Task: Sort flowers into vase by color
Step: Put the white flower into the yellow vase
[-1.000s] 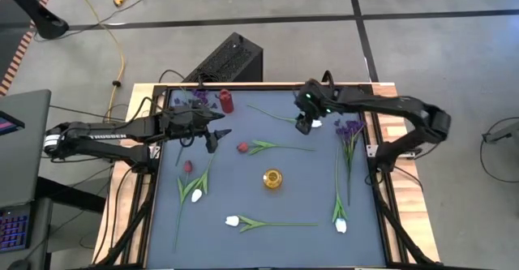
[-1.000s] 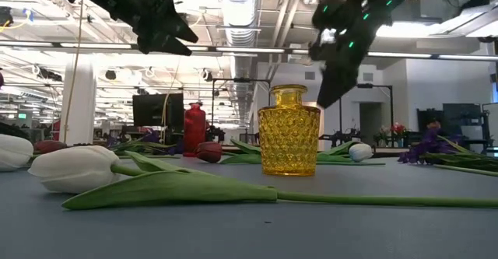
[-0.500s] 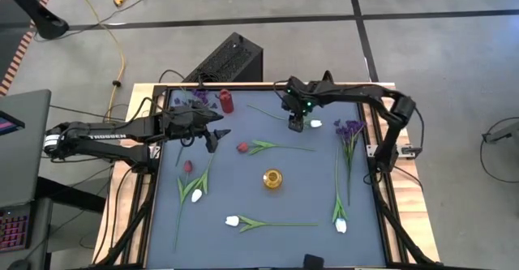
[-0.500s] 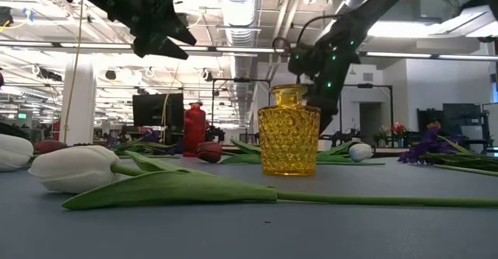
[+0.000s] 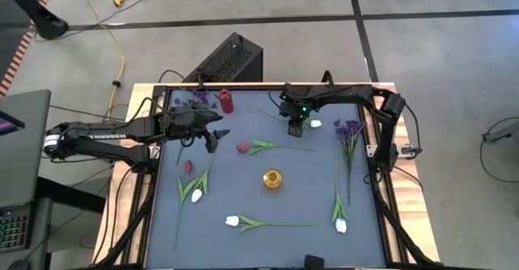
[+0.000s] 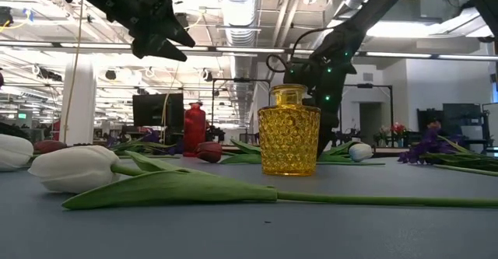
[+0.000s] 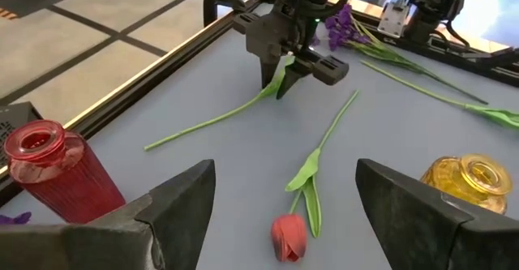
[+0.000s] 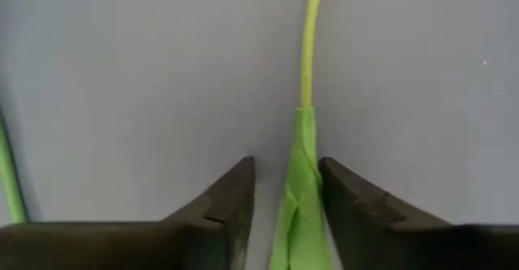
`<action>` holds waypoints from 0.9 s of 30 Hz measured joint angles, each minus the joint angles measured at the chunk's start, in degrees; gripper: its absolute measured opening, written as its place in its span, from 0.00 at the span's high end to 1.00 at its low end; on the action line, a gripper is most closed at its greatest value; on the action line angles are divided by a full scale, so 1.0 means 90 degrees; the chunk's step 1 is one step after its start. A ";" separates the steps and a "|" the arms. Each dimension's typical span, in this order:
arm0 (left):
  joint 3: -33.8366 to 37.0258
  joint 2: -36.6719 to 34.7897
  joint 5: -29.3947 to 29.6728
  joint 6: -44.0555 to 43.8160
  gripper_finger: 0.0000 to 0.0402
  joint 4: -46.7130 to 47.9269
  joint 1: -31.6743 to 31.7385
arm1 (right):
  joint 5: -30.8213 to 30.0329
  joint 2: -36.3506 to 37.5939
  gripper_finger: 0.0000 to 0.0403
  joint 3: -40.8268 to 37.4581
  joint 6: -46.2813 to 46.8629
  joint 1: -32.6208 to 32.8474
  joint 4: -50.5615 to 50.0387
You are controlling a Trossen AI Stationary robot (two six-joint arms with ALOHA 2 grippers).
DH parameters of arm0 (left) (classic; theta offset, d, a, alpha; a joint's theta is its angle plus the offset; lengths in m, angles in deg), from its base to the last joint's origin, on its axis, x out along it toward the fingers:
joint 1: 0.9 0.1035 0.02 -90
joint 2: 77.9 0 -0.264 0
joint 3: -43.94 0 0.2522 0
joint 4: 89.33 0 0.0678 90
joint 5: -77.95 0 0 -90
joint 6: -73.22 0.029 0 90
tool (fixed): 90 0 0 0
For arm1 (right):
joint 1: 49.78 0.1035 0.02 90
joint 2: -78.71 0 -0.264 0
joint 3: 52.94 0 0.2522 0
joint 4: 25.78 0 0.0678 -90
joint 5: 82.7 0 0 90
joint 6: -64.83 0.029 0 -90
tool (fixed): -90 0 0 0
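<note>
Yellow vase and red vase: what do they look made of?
The yellow vase looks like translucent amber glass, possibly moulded plastic: light glows through its knobbly, glossy wall. The red vase looks like ribbed translucent glass or plastic, with vertical flutes and a shiny rim. Neither look settles glass against plastic.

Two matte black jointed arms, the left lettered TROSSEN in white, the right claw [image 5: 297,126] lit by green lights, both trailing black cables.

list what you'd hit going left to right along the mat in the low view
white tulip → red vase → yellow vase → small white bloom → purple sprigs
</note>
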 joint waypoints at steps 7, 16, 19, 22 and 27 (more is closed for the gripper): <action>0.0000 0.0000 -0.0051 0.0000 0.29 -0.0001 0.0000 | -0.0282 0.0243 0.94 0.0090 0.0333 0.0079 -0.0773; 0.0000 0.0000 -0.0179 0.0491 0.29 -0.0013 0.0000 | -0.0074 0.0356 0.87 0.1239 0.1339 0.0253 -0.3425; 0.0000 0.0067 -0.0281 0.1111 0.29 -0.0153 -0.0037 | 0.0492 0.0371 0.88 0.1587 0.1804 0.0365 -0.4147; 0.0000 0.0270 -0.0276 0.1993 0.29 -0.0578 -0.0138 | 0.1241 0.0371 0.90 0.1868 0.2317 0.0530 -0.4610; 0.0000 0.0899 -0.0262 0.3608 0.29 -0.1734 -0.0352 | 0.1972 0.0371 0.91 0.2210 0.2767 0.0962 -0.4693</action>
